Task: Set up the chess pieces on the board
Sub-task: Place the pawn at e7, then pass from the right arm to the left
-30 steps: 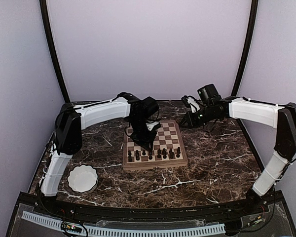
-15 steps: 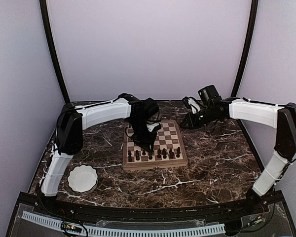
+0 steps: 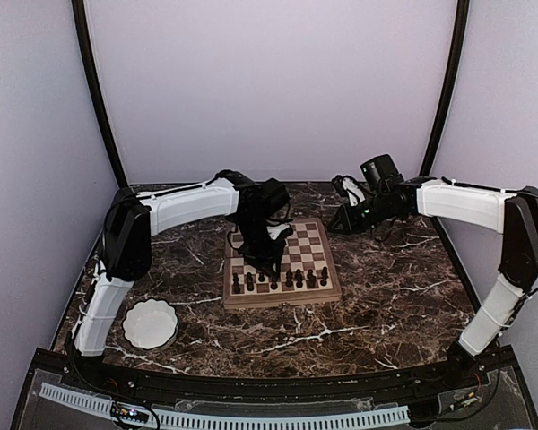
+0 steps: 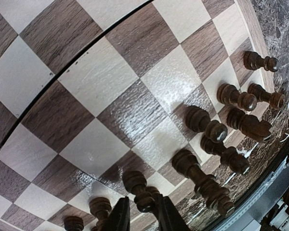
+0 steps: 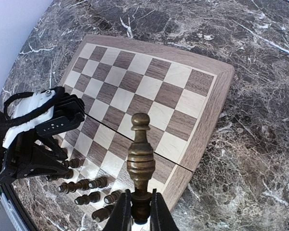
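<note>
The board [image 3: 305, 242] lies mid-table, with a row of dark chess pieces [image 3: 287, 279] along its near edge. My left gripper [image 3: 267, 258] hangs low over the board's near left part. In the left wrist view its fingers [image 4: 120, 217] stand slightly apart around the head of a standing pawn [image 4: 140, 196], with a thin gap showing. Several more pieces [image 4: 209, 126] stand to the right. My right gripper [image 3: 342, 218] hovers just right of the board's far right corner. It is shut on the base of a brown turned piece [image 5: 141, 159], held above the board [image 5: 202, 82].
A white scalloped bowl [image 3: 150, 323] sits on the dark marble table [image 3: 394, 296] at the near left. The left gripper [image 5: 38, 139] also shows in the right wrist view, over the board's piece row. Purple walls close in the back and sides.
The right gripper has stayed still with its piece. The left arm has hardly moved.
</note>
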{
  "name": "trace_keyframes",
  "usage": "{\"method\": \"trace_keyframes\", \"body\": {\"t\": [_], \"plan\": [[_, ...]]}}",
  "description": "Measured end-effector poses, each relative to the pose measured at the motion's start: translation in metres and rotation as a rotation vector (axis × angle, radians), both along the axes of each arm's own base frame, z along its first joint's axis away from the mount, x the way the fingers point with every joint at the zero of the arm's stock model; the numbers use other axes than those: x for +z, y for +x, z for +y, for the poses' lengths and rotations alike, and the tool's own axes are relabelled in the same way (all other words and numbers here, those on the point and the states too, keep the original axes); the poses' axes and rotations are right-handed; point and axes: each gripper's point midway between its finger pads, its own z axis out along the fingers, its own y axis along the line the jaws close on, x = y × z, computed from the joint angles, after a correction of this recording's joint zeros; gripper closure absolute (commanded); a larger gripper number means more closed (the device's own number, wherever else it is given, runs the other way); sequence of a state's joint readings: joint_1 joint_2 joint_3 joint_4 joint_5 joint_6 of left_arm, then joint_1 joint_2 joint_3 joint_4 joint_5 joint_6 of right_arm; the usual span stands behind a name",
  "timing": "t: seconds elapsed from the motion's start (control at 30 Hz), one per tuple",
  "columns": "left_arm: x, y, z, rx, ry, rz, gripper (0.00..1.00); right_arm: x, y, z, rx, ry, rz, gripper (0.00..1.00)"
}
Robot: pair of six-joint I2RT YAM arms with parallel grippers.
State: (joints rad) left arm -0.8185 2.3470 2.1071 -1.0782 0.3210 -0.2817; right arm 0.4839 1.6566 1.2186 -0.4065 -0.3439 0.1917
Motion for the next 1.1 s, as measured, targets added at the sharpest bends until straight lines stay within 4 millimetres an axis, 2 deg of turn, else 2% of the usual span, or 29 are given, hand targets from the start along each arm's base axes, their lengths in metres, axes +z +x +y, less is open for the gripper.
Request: {"method": "trace_keyframes", "body": {"t": [0.3,0.53,0.57,0.63,0.67,0.77,0.97,1.07,1.1], "plan": [[0.016,0.011,-0.007,0.008,-0.034,-0.04,0.72,0.0,0.0,0.0,0.0,0.002,-0.001,0.96],[0.025,0.026,0.002,0.044,-0.037,-0.07,0.69,0.006,-0.002,0.0,0.005,0.012,-0.007,0.96],[0.029,0.03,0.004,0.05,-0.041,-0.078,0.31,0.009,-0.002,0.001,0.007,0.017,-0.012,0.96],[0.042,0.04,0.009,0.064,-0.057,-0.112,0.05,0.014,-0.003,0.002,0.011,0.029,-0.019,0.96],[0.051,0.046,0.01,0.071,-0.072,-0.137,0.02,0.017,-0.004,0.002,0.012,0.034,-0.022,0.96],[0.103,0.063,0.008,0.09,-0.197,-0.226,0.01,0.023,-0.003,0.003,0.015,0.043,-0.03,0.96],[0.236,0.079,0.006,0.061,-0.491,-0.473,0.01,0.037,0.0,0.008,0.024,0.072,-0.042,0.96],[0.285,0.083,0.01,0.05,-0.554,-0.613,0.01,0.043,0.0,0.01,0.029,0.081,-0.049,0.96],[0.294,0.086,0.013,0.062,-0.55,-0.659,0.01,0.045,0.0,0.01,0.03,0.083,-0.052,0.95]]}}
